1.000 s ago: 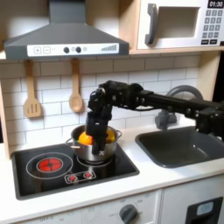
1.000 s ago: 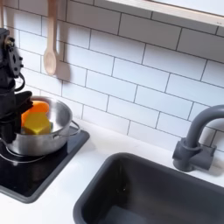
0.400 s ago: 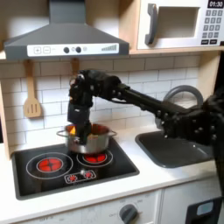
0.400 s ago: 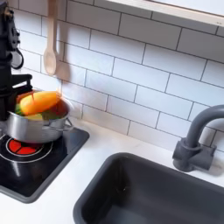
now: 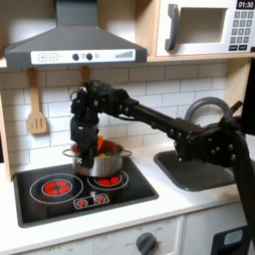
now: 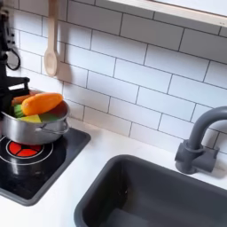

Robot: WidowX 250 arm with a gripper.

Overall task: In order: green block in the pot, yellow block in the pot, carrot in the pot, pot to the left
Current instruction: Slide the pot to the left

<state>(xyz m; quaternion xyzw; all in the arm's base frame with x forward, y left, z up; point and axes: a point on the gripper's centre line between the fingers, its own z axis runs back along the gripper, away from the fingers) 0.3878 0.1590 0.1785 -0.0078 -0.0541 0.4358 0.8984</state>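
Sliding the loaded pot across the hob

My end effector (image 5: 84, 149) was down at the pot (image 5: 108, 161), at the rim on the first exterior view's left; I could not tell whether it was spread or pinching the wall. The pot stood on the stove (image 6: 31, 168), the carrot (image 6: 42, 103) lying across its top above the yellow block (image 6: 33, 118). I judged the steel stiff, light and slick, so the thin rim seemed the place to grip, and a tilt could spill the carrot.
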